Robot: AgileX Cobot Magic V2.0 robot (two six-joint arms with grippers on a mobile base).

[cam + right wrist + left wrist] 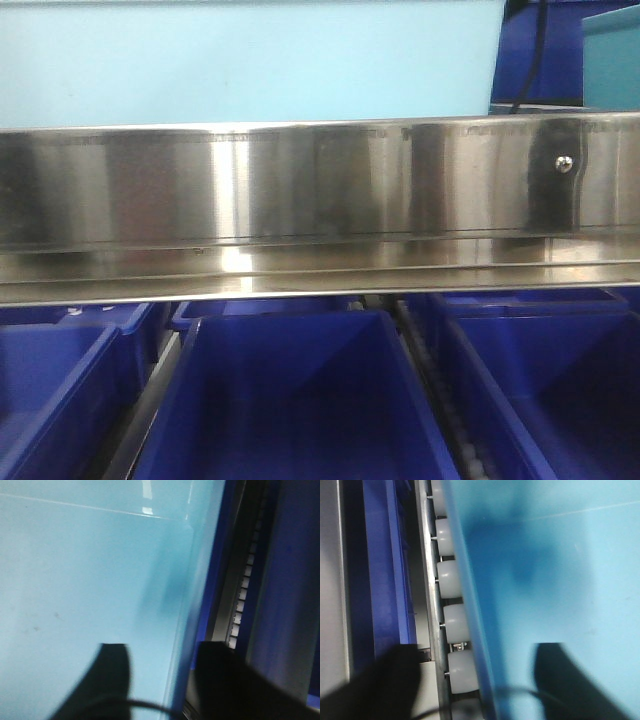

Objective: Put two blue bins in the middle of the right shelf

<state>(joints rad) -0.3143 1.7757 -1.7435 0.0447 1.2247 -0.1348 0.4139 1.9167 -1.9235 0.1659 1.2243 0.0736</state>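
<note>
A light blue bin stands on the shelf level above the steel rail. In the left wrist view my left gripper is open and straddles the bin's left wall, with one dark finger outside and the other finger inside over the bin's floor. My right gripper is open astride the bin's right wall, with one finger inside and the other finger outside. A second, teal-blue bin shows at the far right.
White rollers run in a metal track beside the bin's left wall. Dark blue bins fill the level below the rail, with more at the left and right. A roller track lines the right side.
</note>
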